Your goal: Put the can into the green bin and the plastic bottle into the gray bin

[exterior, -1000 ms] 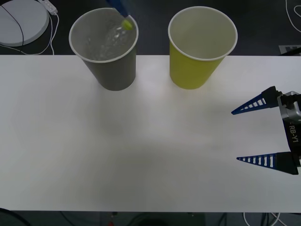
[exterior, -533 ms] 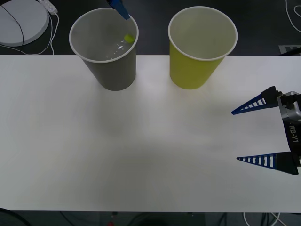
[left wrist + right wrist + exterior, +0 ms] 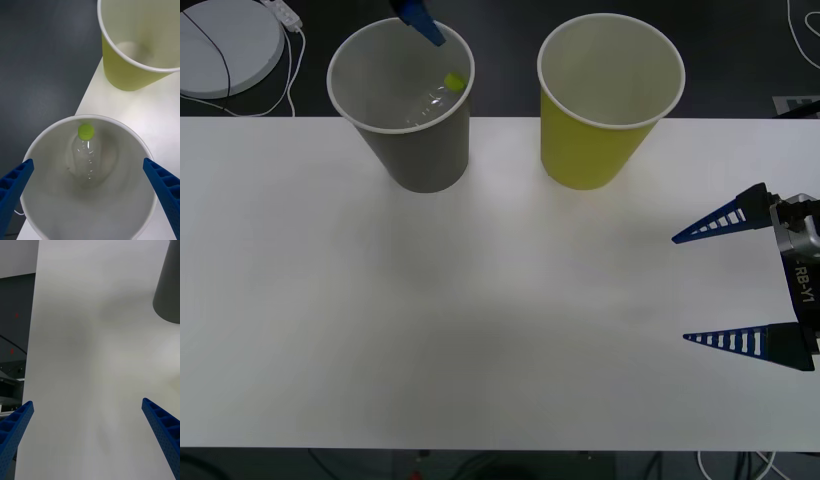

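— While the white table (image 3: 480,300) is seen from above, where is the plastic bottle (image 3: 435,92) found?

— It is seen inside the gray bin (image 3: 415,150), leaning with its lime-green cap (image 3: 454,80) up against the inner wall, close under the white rim. From the left wrist, the bottle (image 3: 87,157) is shown standing tilted in the cup, the cap (image 3: 86,131) resting on the pale wall and the clear body sloping down toward the cup's floor.

— And how are the fingers of the left gripper (image 3: 90,204) held?

— They are spread wide, one blue finger (image 3: 15,187) at each side of the gray bin's (image 3: 146,150) mouth, and nothing is gripped between them. In the front view a blue fingertip (image 3: 418,20) is seen above the far rim of that cup.

— Where is the green bin (image 3: 595,140) placed?

— It is stood upright just beside the gray bin, toward the robot's right, at the far edge of the table. The two cups are apart, not touching. Its pale inside (image 3: 142,41) is shown bare in the left wrist view.

— What is noted of the right gripper (image 3: 732,288)?

— It is held up over the right part of the table, well apart from both cups. Its ribbed blue fingers (image 3: 161,431) are opened wide, and nothing is held.
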You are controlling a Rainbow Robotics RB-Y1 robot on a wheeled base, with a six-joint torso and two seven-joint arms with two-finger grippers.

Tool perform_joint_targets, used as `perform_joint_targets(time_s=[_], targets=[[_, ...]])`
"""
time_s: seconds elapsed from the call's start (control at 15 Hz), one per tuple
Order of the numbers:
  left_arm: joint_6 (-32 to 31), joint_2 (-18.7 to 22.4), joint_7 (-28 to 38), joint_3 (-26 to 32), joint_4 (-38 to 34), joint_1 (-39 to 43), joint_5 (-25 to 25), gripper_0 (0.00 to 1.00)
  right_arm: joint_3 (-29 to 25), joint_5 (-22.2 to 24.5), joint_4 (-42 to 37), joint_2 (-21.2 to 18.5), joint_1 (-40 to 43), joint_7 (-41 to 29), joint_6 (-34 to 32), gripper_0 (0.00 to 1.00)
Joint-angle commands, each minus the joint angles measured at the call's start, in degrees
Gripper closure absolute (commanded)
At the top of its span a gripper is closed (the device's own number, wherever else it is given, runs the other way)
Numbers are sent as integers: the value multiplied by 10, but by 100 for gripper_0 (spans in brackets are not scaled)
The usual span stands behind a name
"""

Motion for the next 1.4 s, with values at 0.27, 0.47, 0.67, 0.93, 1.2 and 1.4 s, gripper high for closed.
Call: perform_joint_targets(time_s=[0.27, 0.47, 0.67, 0.93, 1.2, 1.4], targets=[[0, 60, 14, 0, -106, 65, 57, 0, 0, 0, 0, 0, 0, 0, 0, 0], [0, 99, 16, 0, -151, 98, 102, 0, 0, 0, 0, 0, 0, 0, 0, 0], [0, 136, 17, 0, -202, 129, 139, 0, 0, 0, 0, 0, 0, 0, 0, 0], [0, 186, 20, 0, -261, 169, 186, 0, 0, 0, 0, 0, 0, 0, 0, 0], [15, 243, 21, 0, -325, 217, 246, 0, 0, 0, 0, 0, 0, 0, 0, 0], [34, 278, 15, 2, -355, 249, 293, 0, 0, 0, 0, 0, 0, 0, 0, 0]])
